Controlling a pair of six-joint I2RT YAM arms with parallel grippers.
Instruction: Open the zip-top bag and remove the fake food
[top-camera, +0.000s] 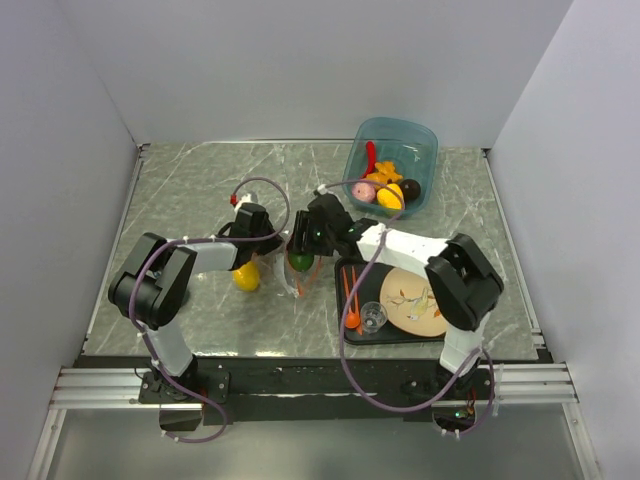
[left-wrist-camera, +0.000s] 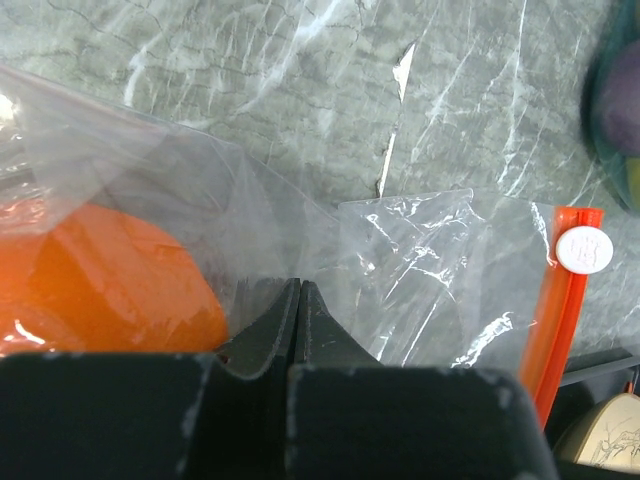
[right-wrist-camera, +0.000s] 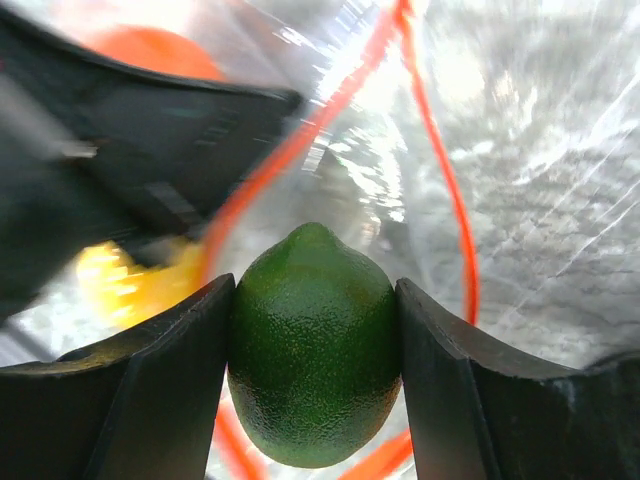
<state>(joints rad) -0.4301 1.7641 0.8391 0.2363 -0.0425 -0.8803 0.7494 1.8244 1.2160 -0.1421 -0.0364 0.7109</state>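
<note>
The clear zip-top bag (top-camera: 283, 272) lies mid-table between the two grippers. My left gripper (left-wrist-camera: 297, 287) is shut on a fold of its plastic; its orange-red zip strip (left-wrist-camera: 558, 320) with a white slider (left-wrist-camera: 585, 249) lies to the right. An orange toy food (left-wrist-camera: 100, 285) shows through the plastic. My right gripper (right-wrist-camera: 315, 300) is shut on a green lime (right-wrist-camera: 313, 345) at the bag's open mouth, whose zip strip (right-wrist-camera: 440, 150) loops around it. A yellow piece (right-wrist-camera: 130, 285) sits behind on the left. In the top view the lime (top-camera: 300, 261) is beside a yellow lemon (top-camera: 246, 277).
A translucent blue tub (top-camera: 425, 150) at the back right holds several toy foods. A black tray (top-camera: 342, 268) at the front right carries a plate (top-camera: 412, 300), a thin orange spoon (top-camera: 351, 300) and a small glass (top-camera: 373, 317). White walls enclose the table.
</note>
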